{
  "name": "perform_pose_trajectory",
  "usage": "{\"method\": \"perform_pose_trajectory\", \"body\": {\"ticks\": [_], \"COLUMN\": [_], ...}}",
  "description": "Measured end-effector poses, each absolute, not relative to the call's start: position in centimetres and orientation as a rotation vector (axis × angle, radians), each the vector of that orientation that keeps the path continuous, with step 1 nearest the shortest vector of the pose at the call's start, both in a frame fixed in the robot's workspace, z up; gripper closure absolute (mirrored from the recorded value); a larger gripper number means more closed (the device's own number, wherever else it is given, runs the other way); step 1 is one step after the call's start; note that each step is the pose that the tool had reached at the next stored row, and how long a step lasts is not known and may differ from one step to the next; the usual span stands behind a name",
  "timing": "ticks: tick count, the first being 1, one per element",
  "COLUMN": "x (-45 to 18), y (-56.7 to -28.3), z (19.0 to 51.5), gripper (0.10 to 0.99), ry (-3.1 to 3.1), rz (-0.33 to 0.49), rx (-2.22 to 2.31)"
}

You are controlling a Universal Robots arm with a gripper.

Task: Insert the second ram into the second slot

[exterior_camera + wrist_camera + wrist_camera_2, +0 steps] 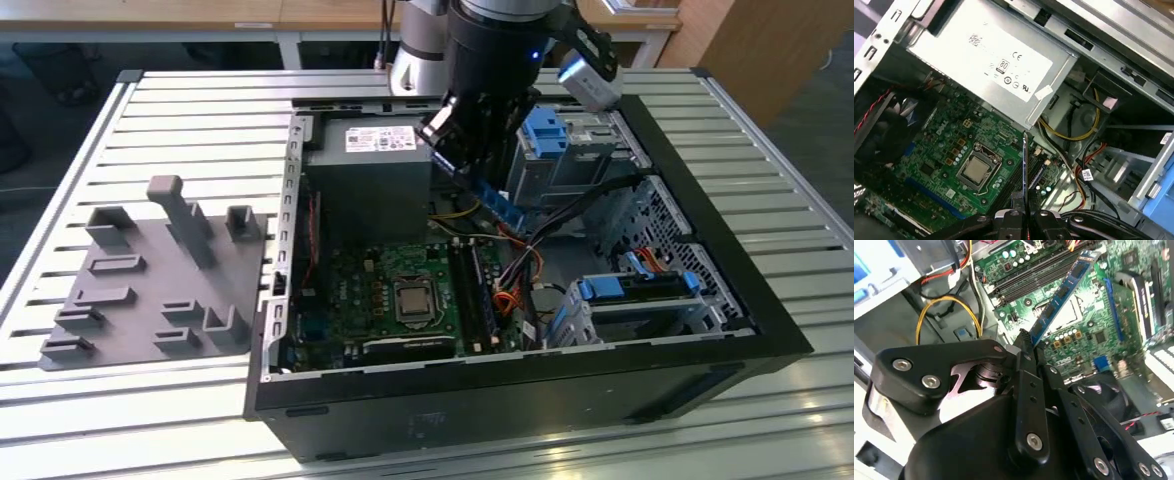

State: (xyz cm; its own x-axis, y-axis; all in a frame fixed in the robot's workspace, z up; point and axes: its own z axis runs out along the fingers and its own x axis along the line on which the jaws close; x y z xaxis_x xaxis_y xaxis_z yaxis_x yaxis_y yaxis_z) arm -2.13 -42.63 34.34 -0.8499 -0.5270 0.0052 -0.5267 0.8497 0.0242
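Approach stage, I judge: the gripper (1026, 342) pinches one end of the ram (1061, 295), held tilted in the air above the slots (1036, 276) at the exterior view's right of the socket (414, 297); seating calls for levelling and edge alignment.

Arm (491, 45): enters at upper centre of the exterior view, wrist tilted downward. Gripper (458, 160): fingers (1025, 365) pinched together on the second ram (1064, 292).
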Motion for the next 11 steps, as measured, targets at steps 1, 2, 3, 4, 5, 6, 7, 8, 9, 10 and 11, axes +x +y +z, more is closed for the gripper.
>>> {"method": "perform_pose_trajectory", "body": {"ticks": [1, 2, 3, 4, 5, 6, 7, 8, 9, 10, 11], "x": [-2.13, -2.13, -2.13, -2.13, -2.13, -2.13, -2.13, -2.13, -2.14, -2.14, -2.13], "y": [-42.63, -42.63, -42.63, -42.63, -42.63, -42.63, -42.63, -42.63, -42.63, -42.63, -42.63], "z": [34.28, 34.23, 34.17, 34.11, 34.05, 33.99, 33.94, 33.88, 33.83, 33.77, 33.71], "gripper": [0.945, 0.945, 0.945, 0.945, 0.945, 0.945, 0.945, 0.945, 0.945, 0.945, 0.945], "ry": [-3.018, -3.025, -3.033, -3.040, -3.047, -3.054, -3.060, -3.066, -3.072, -3.077, -3.083], "rz": [-0.034, -0.034, -0.034, -0.035, -0.035, -0.035, -0.035, -0.035, -0.035, -0.035, -0.035], "rx": [0.830, 0.803, 0.775, 0.748, 0.719, 0.691, 0.663, 0.636, 0.608, 0.580, 0.553]}}
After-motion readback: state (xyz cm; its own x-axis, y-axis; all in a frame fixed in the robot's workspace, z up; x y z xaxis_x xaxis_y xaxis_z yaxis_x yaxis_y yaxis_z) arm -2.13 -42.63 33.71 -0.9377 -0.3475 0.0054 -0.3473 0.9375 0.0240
